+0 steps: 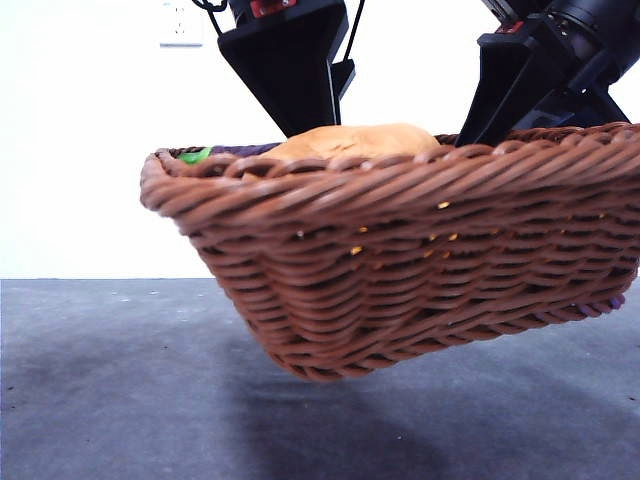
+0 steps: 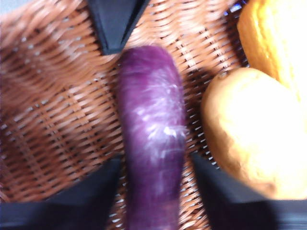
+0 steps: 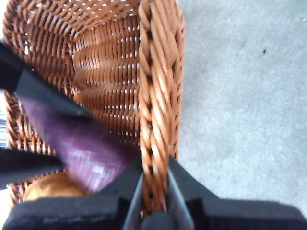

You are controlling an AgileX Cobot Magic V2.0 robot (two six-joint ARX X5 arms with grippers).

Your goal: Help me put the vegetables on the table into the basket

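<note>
Altogether: one basket (image 1: 400,270), three vegetables, two grippers.
Basket: in the front view it fills the middle and right of the frame, tilted, with its lower edge clear of the grey table (image 1: 110,380) and a shadow beneath it.
Vegetables counted: one eggplant (image 2: 153,143), one potato (image 2: 249,139), one corn cob (image 2: 276,38); all three lie inside the basket.
Front view only: the potato shows as an orange hump above the rim at upper centre, and the green stem end and a strip of purple eggplant peek over the rim at upper left; the corn is hidden there.
Left wrist view only: the woven floor, with the eggplant running up the middle of the frame, the potato at right just beside it, and the corn in the upper right corner touching the potato.
Right wrist view only: the braided rim seen end on, bare table at right, the eggplant at lower left and a bit of potato at the bottom left.
Left gripper (image 2: 153,167): jaws spread, one on each side of the eggplant; whether they press it cannot be told. Another black jaw tip shows at the top of that frame.
Right gripper (image 3: 154,182): jaws narrow, clamped on the basket rim, one inside and one outside the wall.
</note>
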